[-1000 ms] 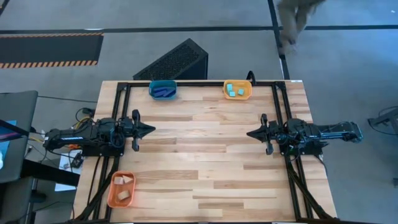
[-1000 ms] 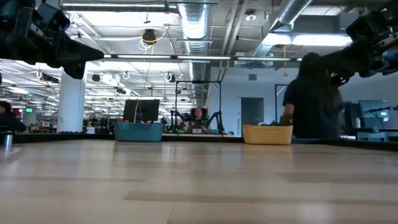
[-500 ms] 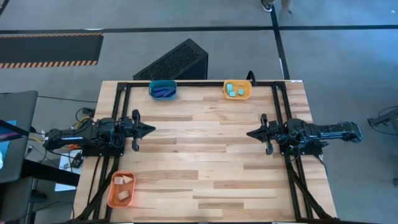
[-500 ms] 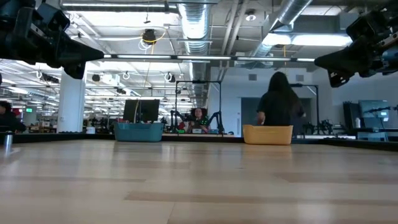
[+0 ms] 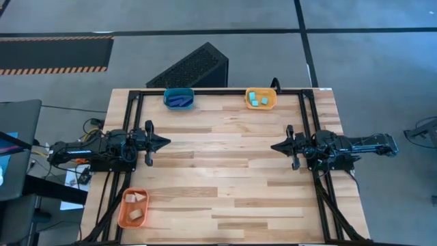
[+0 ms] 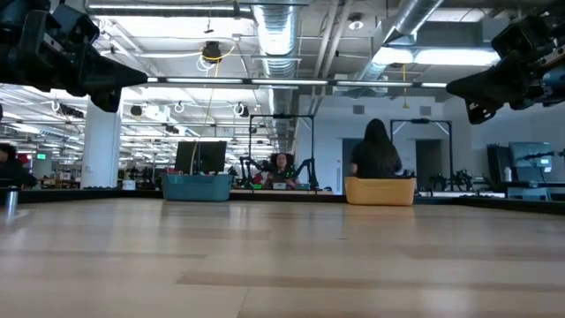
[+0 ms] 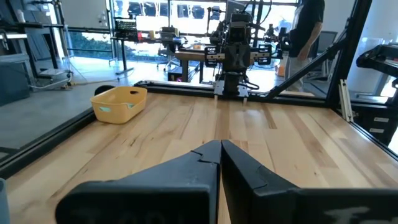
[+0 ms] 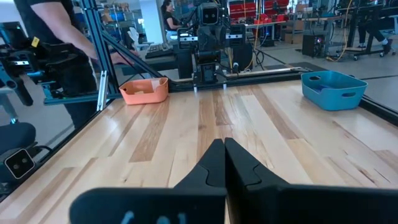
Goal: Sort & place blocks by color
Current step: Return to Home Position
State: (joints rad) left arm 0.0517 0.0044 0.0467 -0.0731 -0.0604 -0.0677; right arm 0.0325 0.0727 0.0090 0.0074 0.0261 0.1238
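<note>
Dark blue bar blocks point(image 5: 180, 102) lie in the teal tray point(image 5: 179, 92) at the far edge. Light cyan blocks point(image 5: 257, 100) lie in the yellow tray point(image 5: 272, 102) beside it. Pale tan blocks point(image 5: 136, 205) lie in the orange tray point(image 5: 123, 220) at the near left corner. My left gripper point(image 5: 168, 142) hovers shut at the table's left side, pointing level toward the right. My right gripper point(image 5: 272, 146) hovers shut at the right side, pointing level toward the left. Both hold nothing.
A black frame of rails point(image 5: 218, 91) runs around the table's far, left and right sides. The wide wooden middle point(image 5: 218, 164) between the two grippers is bare. A person point(image 6: 378, 157) stands beyond the far edge in the low view.
Both arms have kept still. The person beyond the far edge has walked away from the table, left across the low view, and has left the high view.
</note>
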